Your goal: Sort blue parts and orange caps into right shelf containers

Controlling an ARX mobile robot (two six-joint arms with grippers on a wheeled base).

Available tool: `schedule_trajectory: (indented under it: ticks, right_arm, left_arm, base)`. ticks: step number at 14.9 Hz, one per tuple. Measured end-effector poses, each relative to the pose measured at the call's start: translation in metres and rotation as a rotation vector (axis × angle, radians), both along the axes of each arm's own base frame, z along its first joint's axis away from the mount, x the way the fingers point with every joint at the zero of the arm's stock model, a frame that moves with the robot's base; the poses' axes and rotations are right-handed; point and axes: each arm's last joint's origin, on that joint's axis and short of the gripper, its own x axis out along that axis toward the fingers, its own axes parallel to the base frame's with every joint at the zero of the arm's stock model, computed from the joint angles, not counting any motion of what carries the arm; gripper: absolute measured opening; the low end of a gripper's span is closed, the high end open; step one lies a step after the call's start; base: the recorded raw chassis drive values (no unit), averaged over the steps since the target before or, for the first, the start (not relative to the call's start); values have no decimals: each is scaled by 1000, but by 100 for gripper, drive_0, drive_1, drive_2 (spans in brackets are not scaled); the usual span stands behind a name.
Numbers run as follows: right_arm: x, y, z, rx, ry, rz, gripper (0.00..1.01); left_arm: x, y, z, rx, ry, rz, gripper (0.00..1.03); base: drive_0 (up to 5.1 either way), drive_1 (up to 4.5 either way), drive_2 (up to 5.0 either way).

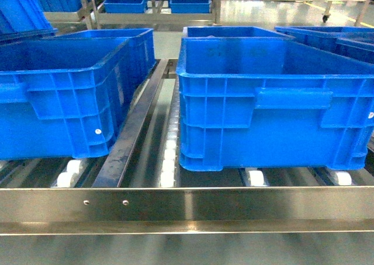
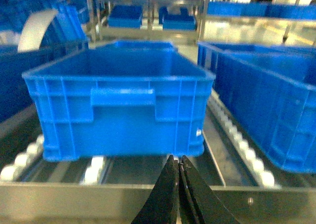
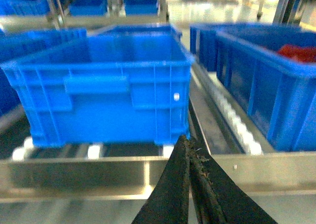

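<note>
I hold both claws clenched and empty: left claw (image 2: 178, 160), right claw (image 3: 187, 142). Each faces a blue bin (image 1: 274, 101) directly ahead, upper frame, on the steel roller shelf (image 1: 187, 209).

A factory or warehouse: steel roller racks (image 1: 187, 209) carry rows of large blue bins (image 1: 274, 101) over a glossy floor (image 1: 263, 11).

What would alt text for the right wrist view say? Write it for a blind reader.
A large blue bin sits on the white rollers of a steel rack, with the right claw shut and empty in the foreground. Another blue bin to the right holds something red-orange, too blurred to identify.
</note>
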Motion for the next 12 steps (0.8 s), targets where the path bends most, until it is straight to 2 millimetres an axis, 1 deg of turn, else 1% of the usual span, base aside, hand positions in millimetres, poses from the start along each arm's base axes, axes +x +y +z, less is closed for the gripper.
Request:
schedule_trajectory:
  ticks: [1,2,3,6,8,10,11,12]
  right_arm:
    - [-2,0,6,3,-61,0,2]
    - [-2,0,3,3,-33,-2,2]
    - [-2,0,3,4,-37,-2,2]
    - [-2,0,3,6,-39,0,2]
    - [-2,0,3,6,-39,0,2]
    - [-2,0,3,6,-39,0,2]
    - [-2,0,3,6,-39,0,4]
    - [-2,0,3,6,-39,0,18]
  left_arm:
    - [-7,0,-5,0,38,-5,2]
    - [-9,0,0,0,-19,-5,2]
    - [-9,0,-3,1,8,-4,2]
    - [-9,0,-2,-1,1,-1,2]
    - [-9,0,-2,-1,1,-1,27]
    - [-9,0,-2,-1,1,-1,56]
    - [-9,0,-2,-1,1,0,71]
    - [-9,0,-2,-1,1,-1,85]
  base:
    - [0,0,0]
    - [0,0,0]
    - [0,0,0]
    - [0,0,0]
    - [0,0,0]
    - [0,0,0]
    - [0,0,0]
    - [0,0,0]
